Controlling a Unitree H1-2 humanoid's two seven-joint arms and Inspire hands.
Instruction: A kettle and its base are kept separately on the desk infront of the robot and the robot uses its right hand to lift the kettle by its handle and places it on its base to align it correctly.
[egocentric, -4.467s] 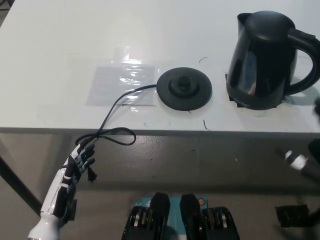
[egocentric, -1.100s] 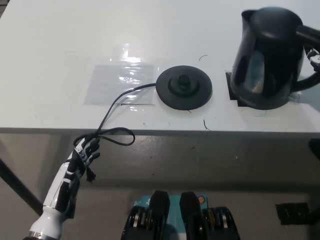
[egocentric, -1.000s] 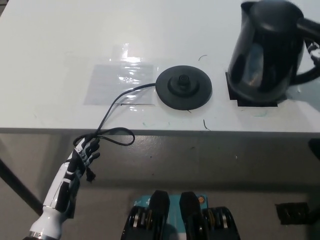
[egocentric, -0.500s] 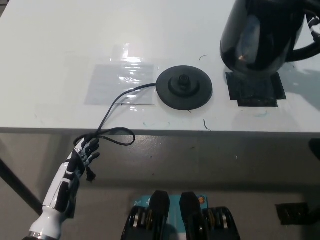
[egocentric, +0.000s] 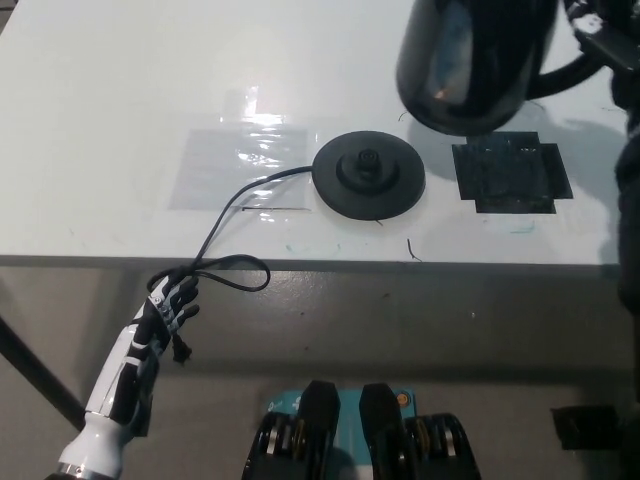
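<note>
The white left hand (egocentric: 168, 305) hangs below the near edge of the white desk (egocentric: 120, 90), at the lower left, its fingers loosely apart, with the black power cord (egocentric: 225, 225) looped over them. Farther on, the round black kettle base (egocentric: 368, 177) lies on the desk. To its right is a dark taped square (egocentric: 511, 177). At the far right the black kettle (egocentric: 470, 60) is lifted above the desk, its handle gripped by the black right hand (egocentric: 598, 30).

Bare desk (egocentric: 120, 100) surrounds the base (egocentric: 368, 176), with only its cord (egocentric: 235, 215) trailing off the front-left edge.
</note>
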